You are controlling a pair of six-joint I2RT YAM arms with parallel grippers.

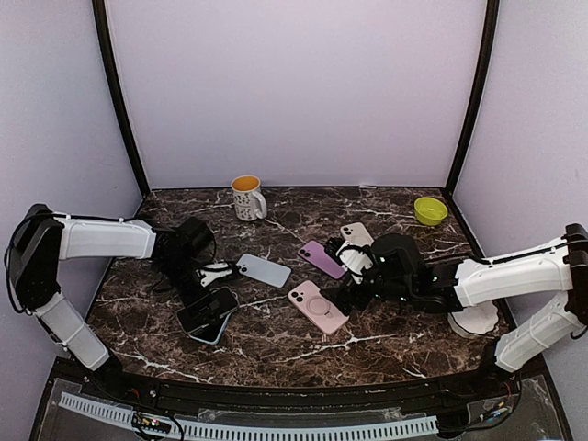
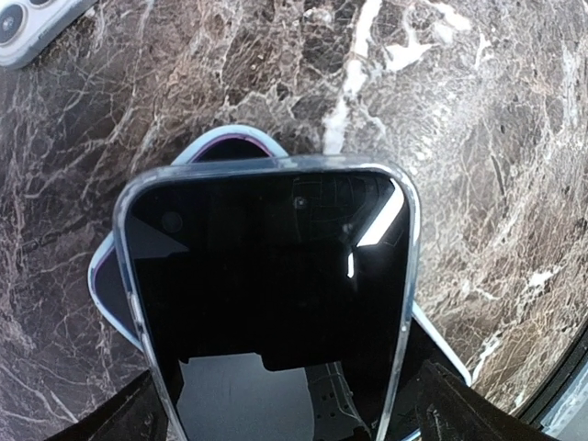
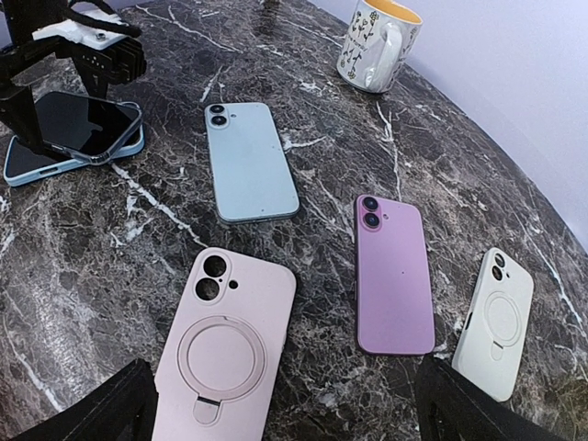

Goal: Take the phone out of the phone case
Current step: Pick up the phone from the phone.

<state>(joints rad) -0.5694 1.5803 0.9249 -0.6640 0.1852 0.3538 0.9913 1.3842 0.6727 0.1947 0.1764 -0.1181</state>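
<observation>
Phone (image 2: 266,276) lies screen-up, askew on a pale blue case (image 2: 108,285) at the left front of the marble table (image 1: 276,344) — the left gripper (image 2: 294,409) straddles its near end, jaws spread wide, contact unclear. The right gripper (image 3: 289,400) hangs open above a pink case (image 3: 225,349).

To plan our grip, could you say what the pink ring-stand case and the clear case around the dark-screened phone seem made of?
Pink ring-stand case: probably matte silicone; even, glare-free surface, rounded edges. Clear case: likely glossy translucent plastic; its pale rim glints around the dark-screened phone.
</observation>
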